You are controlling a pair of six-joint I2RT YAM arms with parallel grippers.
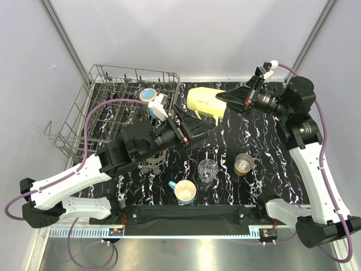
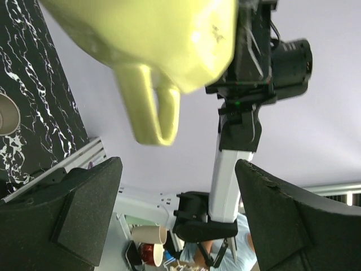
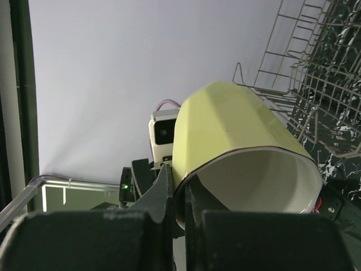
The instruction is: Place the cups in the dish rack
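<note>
A pale yellow mug (image 1: 205,101) hangs on its side above the table's back, with my right gripper (image 1: 227,97) shut on its rim (image 3: 194,169), one finger inside and one outside. My left gripper (image 1: 197,129) is open just below and in front of it; in the left wrist view the yellow mug (image 2: 146,39) and its handle hang above the gap between the left gripper's (image 2: 177,214) fingers, untouched. The wire dish rack (image 1: 79,121) stands at the back left with a light-blue cup (image 1: 148,94) in it. A blue mug with cream inside (image 1: 185,192), a glass tumbler (image 1: 207,169) and a metal cup (image 1: 243,164) stand on the table.
The tabletop (image 1: 256,132) is black marble-patterned. The left arm's purple cable (image 1: 90,121) arcs over the rack. The dish rack (image 3: 316,73) lies beyond the yellow mug (image 3: 237,135) in the right wrist view. Grey walls close in the back and sides.
</note>
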